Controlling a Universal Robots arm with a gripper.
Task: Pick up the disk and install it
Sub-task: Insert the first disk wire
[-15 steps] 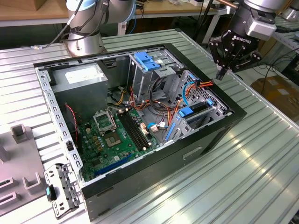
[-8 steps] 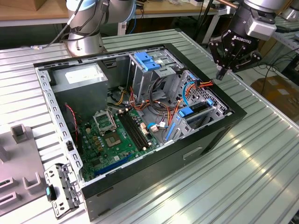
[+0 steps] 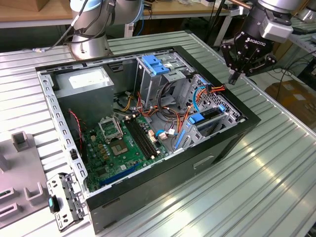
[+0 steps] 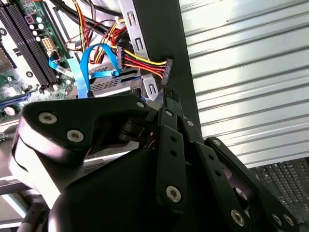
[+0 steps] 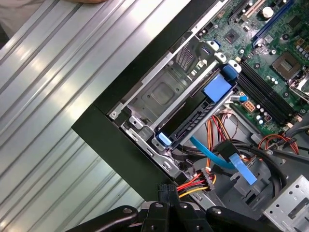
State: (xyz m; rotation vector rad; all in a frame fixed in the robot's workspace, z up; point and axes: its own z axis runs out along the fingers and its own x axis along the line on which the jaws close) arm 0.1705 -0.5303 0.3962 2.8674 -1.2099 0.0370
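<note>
The disk [image 3: 209, 114] sits edge-up in the drive cage at the open computer case's front corner, on the exterior view's right. Blue tabs sit at its ends. The first wrist view shows the disk [image 5: 195, 116] as a dark slab with a blue tab. In the second wrist view its metal body [image 4: 114, 83] lies under a blue data cable. My gripper [image 3: 233, 77] hangs shut with nothing in it, just above the case's rim and beyond it. Its fingertips [image 4: 169, 99] are close to the black power plug [image 4: 167, 70] on red, yellow and black wires.
The case [image 3: 232, 143] lies on a ribbed metal table [image 3: 266, 177]. Inside are a grey power-supply box [image 3: 85, 85], a light-blue bracket [image 3: 155, 64], the motherboard [image 3: 118, 140] and loose cables. The arm's base [image 3: 90, 42] stands behind the case. Grey fixtures [image 3: 19, 143] lie on the exterior view's left.
</note>
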